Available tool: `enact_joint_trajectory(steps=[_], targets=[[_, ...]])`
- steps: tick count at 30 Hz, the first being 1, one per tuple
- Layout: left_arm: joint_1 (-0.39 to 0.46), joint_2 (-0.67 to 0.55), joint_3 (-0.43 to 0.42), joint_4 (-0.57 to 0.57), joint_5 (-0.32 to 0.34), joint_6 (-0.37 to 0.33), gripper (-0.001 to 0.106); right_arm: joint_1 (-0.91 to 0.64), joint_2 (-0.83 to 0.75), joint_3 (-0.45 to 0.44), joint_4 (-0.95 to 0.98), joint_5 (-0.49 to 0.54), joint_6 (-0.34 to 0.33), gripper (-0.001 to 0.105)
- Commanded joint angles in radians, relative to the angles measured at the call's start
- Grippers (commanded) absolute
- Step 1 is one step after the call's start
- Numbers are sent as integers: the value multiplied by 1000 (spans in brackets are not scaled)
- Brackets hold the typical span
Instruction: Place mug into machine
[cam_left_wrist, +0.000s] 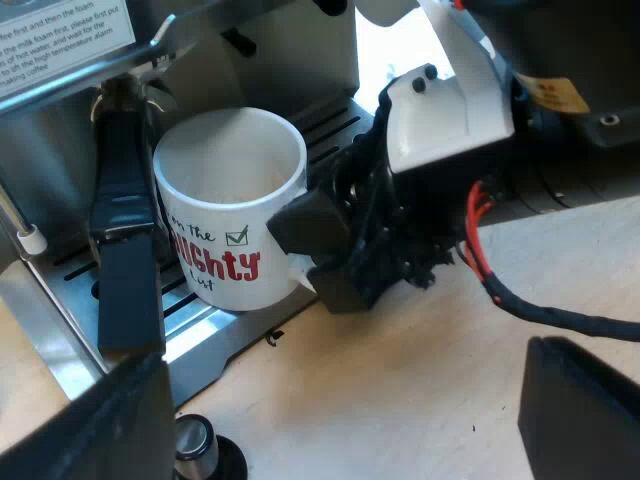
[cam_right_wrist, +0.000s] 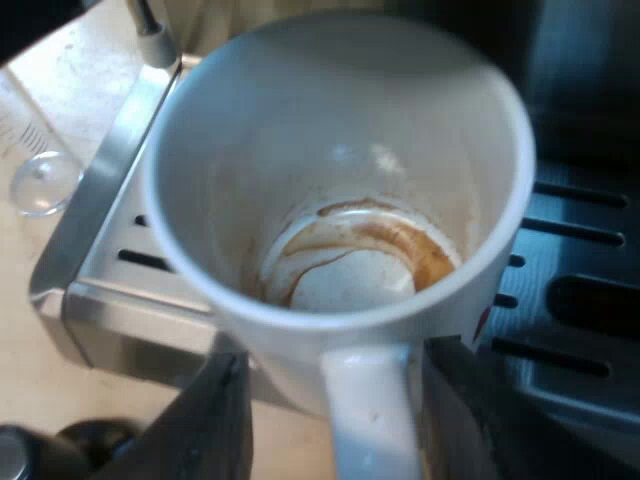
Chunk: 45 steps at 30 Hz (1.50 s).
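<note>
A white mug (cam_left_wrist: 232, 200) with red lettering stands on the espresso machine's drip tray (cam_left_wrist: 205, 335), below the locked-in metal holder whose dark handle (cam_left_wrist: 125, 240) hangs beside it. My right gripper (cam_left_wrist: 320, 250) is at the mug's handle. Seen from above, the mug (cam_right_wrist: 340, 180) has brown coffee stains inside, and its handle (cam_right_wrist: 372, 420) lies between my right gripper's (cam_right_wrist: 335, 420) fingers, which stand open with a gap on one side. My left gripper (cam_left_wrist: 330, 420) hangs back over the wooden table, open and holding nothing.
A tamper with a black knob (cam_left_wrist: 197, 447) stands on the table just before the drip tray. A measuring glass (cam_right_wrist: 35, 165) lies by the tray's side, near the steam wand (cam_right_wrist: 150, 35). The slotted tray (cam_right_wrist: 570, 300) extends past the mug.
</note>
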Motion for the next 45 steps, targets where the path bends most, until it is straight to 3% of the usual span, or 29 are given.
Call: enact_joint_trajectory(steps=[1,3,6,13,19,29,33,37,39,41,42,45], targets=[[-1,2,-3,-18,-4,9,71,17,-34,-12,8,15,-12,48],[-1,2,-3,-18,-4,9,71,27,-48,-12,11,15,-12,58],[-1,2,-3,-18,-4,9,71,35,-65,-12,43,15,-12,64],[-1,2,-3,-18,-4,9,71,35,-98,-12,209,26,22,64],[-1,2,-3,-18,-4,9,71,38,-188,27,224,55,34,64],[-1,2,-3,-18,-4,9,71,122,-355,228,89,81,34,64],[-1,2,-3,-18,-4,9,71,166,-374,340,-106,130,34,64],[-1,2,-3,-16,-4,9,71,163,-374,396,-233,150,28,64],[-1,2,-3,-16,-4,9,71,163,-371,414,-277,150,8,64],[-1,2,-3,-16,-4,9,71,163,-360,437,-349,149,-65,64],[-1,2,-3,-16,-4,9,71,163,-341,459,-437,148,-168,64],[-1,2,-3,-16,-4,9,71,163,-307,461,-500,139,-221,64]])
